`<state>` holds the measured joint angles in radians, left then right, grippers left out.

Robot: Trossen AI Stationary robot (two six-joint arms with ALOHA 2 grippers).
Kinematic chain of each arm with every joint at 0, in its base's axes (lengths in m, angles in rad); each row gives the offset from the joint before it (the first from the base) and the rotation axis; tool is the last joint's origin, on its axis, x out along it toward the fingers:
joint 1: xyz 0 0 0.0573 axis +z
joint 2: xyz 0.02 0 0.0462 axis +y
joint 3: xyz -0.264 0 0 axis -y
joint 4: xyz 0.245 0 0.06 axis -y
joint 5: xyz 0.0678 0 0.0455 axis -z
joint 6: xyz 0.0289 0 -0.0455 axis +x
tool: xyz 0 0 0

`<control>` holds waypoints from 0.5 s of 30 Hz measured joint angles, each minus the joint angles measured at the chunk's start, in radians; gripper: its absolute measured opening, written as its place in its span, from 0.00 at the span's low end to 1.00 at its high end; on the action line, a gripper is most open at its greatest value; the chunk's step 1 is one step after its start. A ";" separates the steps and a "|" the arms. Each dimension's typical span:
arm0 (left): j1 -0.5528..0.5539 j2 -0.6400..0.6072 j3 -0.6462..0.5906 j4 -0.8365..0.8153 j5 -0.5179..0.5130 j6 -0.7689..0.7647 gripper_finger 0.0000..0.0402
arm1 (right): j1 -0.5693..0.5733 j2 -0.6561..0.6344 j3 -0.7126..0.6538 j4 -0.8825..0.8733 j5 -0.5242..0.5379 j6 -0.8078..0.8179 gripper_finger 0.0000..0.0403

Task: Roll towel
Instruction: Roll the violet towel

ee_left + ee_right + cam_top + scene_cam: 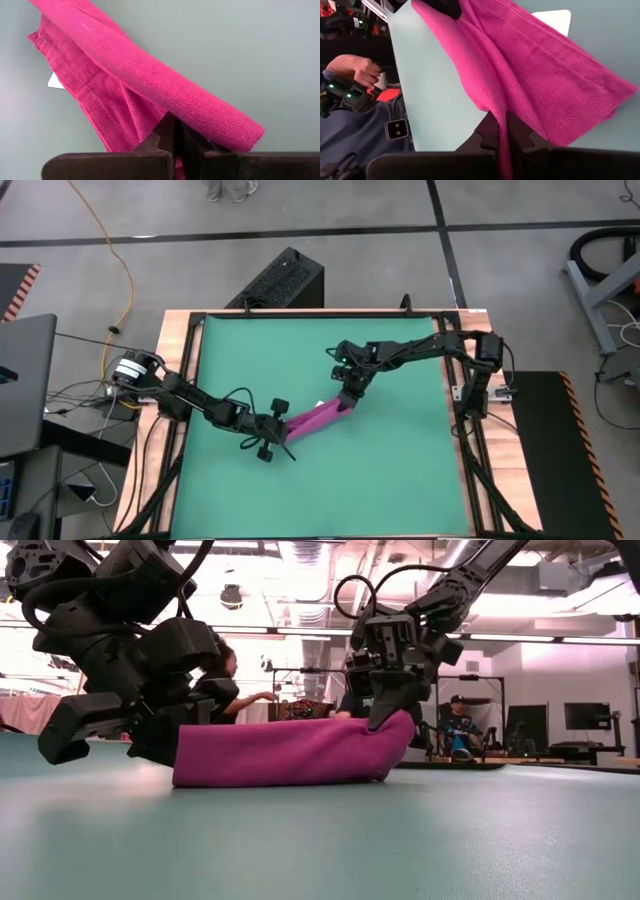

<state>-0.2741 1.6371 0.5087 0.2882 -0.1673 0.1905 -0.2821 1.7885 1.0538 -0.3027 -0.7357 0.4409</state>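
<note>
Right, I've got the towel (318, 418) stretched lengthwise between both clamped grippers, left gripper (277, 423) and right gripper (346, 401) on opposite ends.

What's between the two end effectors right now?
Only the towel, stretched from the left end effector to the right end effector, both shut on it. High and low views show it.

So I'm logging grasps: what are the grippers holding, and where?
The towel: left gripper pinches one end, right gripper the opposite end.
</note>
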 joint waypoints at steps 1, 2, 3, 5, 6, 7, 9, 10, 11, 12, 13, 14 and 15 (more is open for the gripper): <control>0.000 0.000 0.000 0.000 0.000 0.000 0.00 | 0.000 0.000 0.000 -0.001 0.000 0.000 0.05; 0.000 0.000 0.000 0.000 0.000 0.000 0.00 | 0.000 0.000 0.000 -0.002 0.000 0.000 0.05; 0.000 0.000 0.000 0.000 0.000 0.000 0.00 | 0.000 0.000 0.000 -0.002 0.000 0.003 0.05; 0.000 0.000 0.000 0.000 0.000 0.000 0.00 | 0.000 0.000 0.000 -0.002 0.003 0.010 0.05; 0.000 0.000 0.000 -0.001 0.000 0.000 0.00 | -0.001 0.000 0.000 -0.001 0.010 0.014 0.05; 0.000 0.000 0.000 -0.001 0.000 0.000 0.00 | -0.001 0.000 0.000 0.000 0.024 0.019 0.05; 0.000 0.000 0.000 0.000 0.000 -0.001 0.00 | -0.006 0.000 0.000 0.002 0.030 0.020 0.05; 0.000 0.000 0.000 0.000 0.000 -0.001 0.00 | -0.007 0.000 0.000 0.003 0.033 0.023 0.05; 0.000 0.000 0.000 0.000 0.000 -0.001 0.00 | -0.008 0.000 0.000 0.005 0.040 0.023 0.05; 0.000 0.000 0.000 0.000 0.000 -0.001 0.00 | -0.008 0.000 0.000 0.006 0.051 0.027 0.05; 0.000 0.000 0.000 0.000 0.000 -0.001 0.00 | -0.008 0.000 0.000 0.006 0.055 0.027 0.05; 0.000 0.000 0.000 0.000 0.000 0.000 0.00 | -0.008 0.000 0.000 0.006 0.064 0.026 0.05; 0.000 0.000 0.000 0.000 0.000 0.000 0.00 | -0.008 0.000 0.000 0.006 0.070 0.026 0.05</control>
<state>-0.2745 1.6375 0.5087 0.2878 -0.1677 0.1902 -0.2897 1.7885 1.0538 -0.2970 -0.6656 0.4667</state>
